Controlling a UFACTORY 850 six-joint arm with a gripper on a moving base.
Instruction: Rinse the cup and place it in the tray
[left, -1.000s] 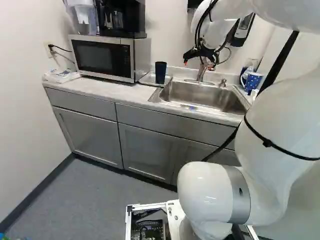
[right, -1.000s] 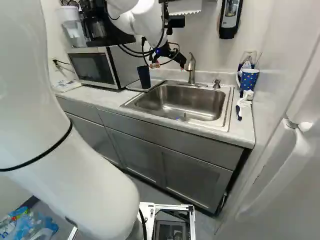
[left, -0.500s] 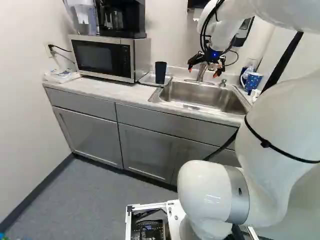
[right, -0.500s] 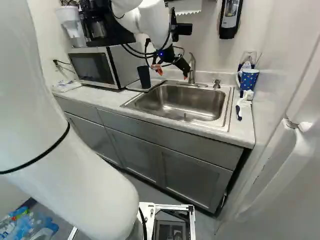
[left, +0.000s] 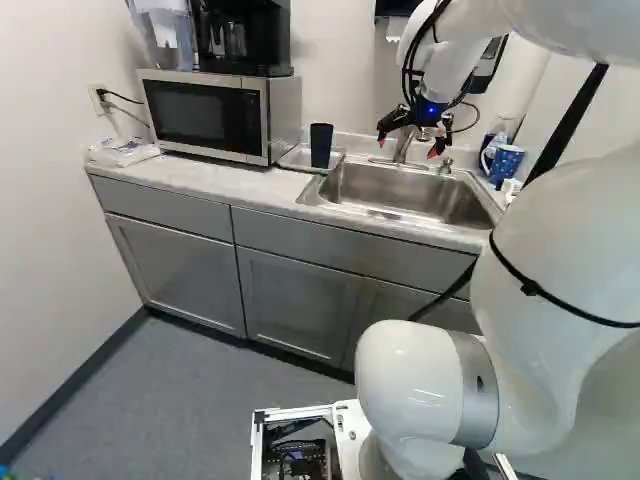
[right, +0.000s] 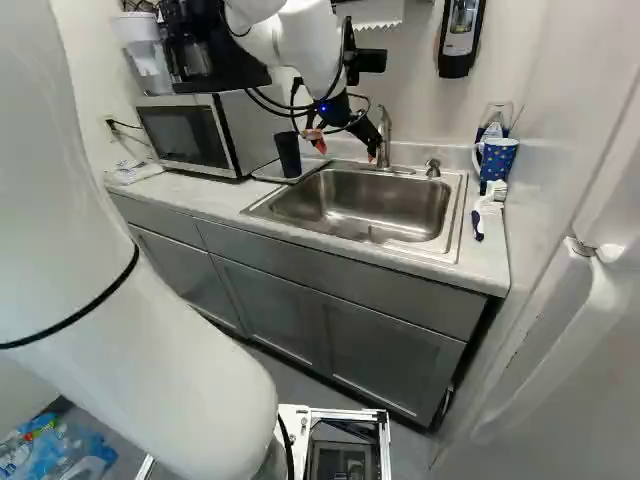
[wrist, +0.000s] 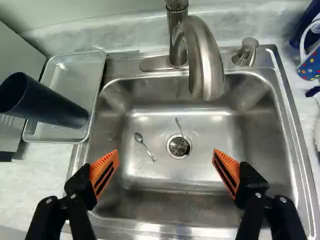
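Orange pads (wrist: 104, 172) tipped my jaws, which stood wide open and well apart. My black gripper (left: 407, 147) hung over the sink (wrist: 165, 172), a steel basin set into the pale desk (left: 215, 180). The curved tap (wrist: 205, 65) arched just ahead of me, out over the basin. Down on the sink's floor a small spoon (wrist: 145, 145) lay near the round drain (wrist: 179, 146), and a slim metal piece (wrist: 179, 126) reached toward that drain from its far side. Just beside the sink, on the microwave side, was the metal tray (wrist: 65, 132), and in it the dark cup (wrist: 50, 107) stood upright, out of my grip. Across the sink from them stood a spotted blue mug (right: 497, 160), past the little lever (wrist: 246, 52). Farther off, beyond the tray, I had the microwave (left: 200, 115) in sight, with a black coffee maker (left: 240, 35) on top and a clear pitcher (left: 172, 40) beside that
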